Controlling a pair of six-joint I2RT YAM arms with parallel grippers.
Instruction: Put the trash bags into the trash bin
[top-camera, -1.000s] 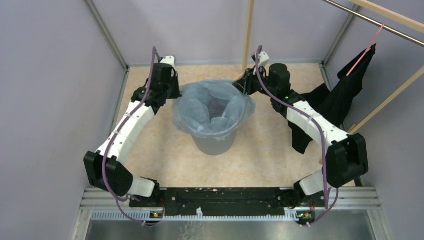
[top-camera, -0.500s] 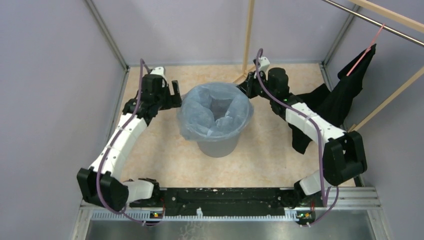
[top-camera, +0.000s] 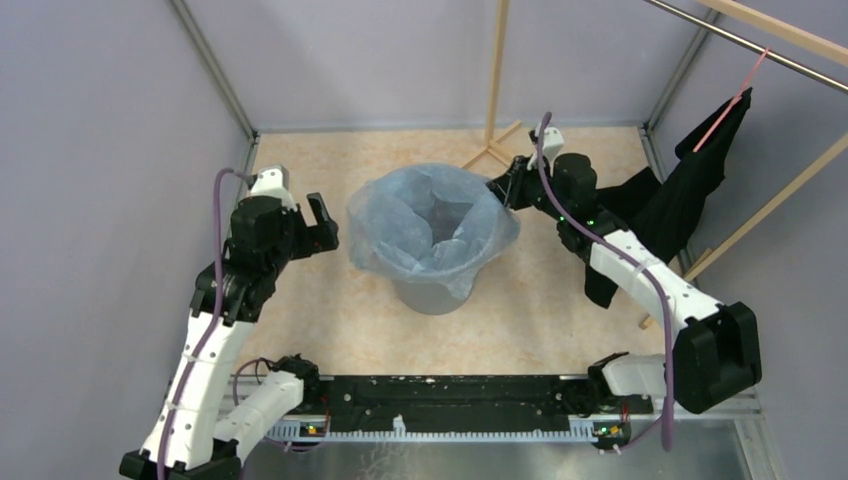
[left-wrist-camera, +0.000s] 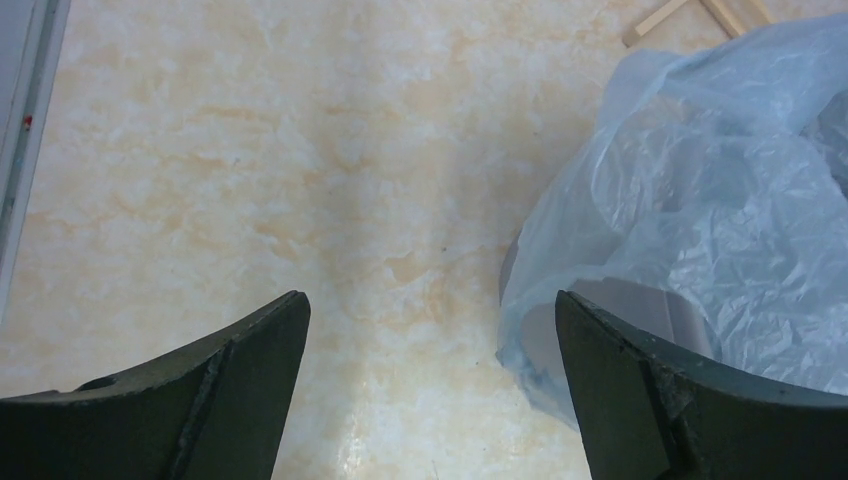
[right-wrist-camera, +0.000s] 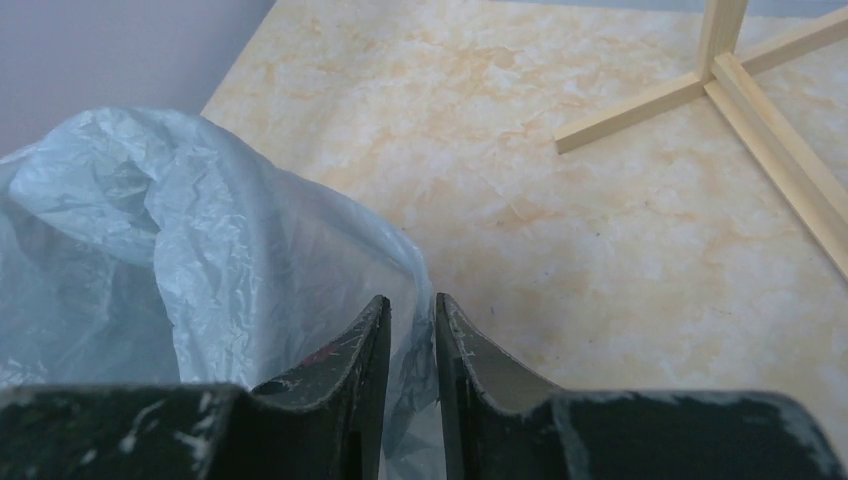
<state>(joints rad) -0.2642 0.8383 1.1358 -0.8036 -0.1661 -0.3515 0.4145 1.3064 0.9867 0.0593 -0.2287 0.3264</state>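
Here, left pincer (left-wrist-camera: 428, 300) wide apart beside the trash bag (left-wrist-camera: 720, 200); right pincer (right-wrist-camera: 410, 302) tight on its edge.

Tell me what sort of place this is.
Probably a robot test cell: plain lavender wall panels on metal frame posts box in a beige marbled tabletop, with a white-and-black left robot arm and its right twin bolted to a black base rail at the near edge.

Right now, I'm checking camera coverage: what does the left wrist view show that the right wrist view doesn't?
Only left wrist: the left gripper open over the table, and the trash bin wall. Only right wrist: the right gripper, fingers nearly together at the trash bag edge. Both: bag, table, and the wooden stand.
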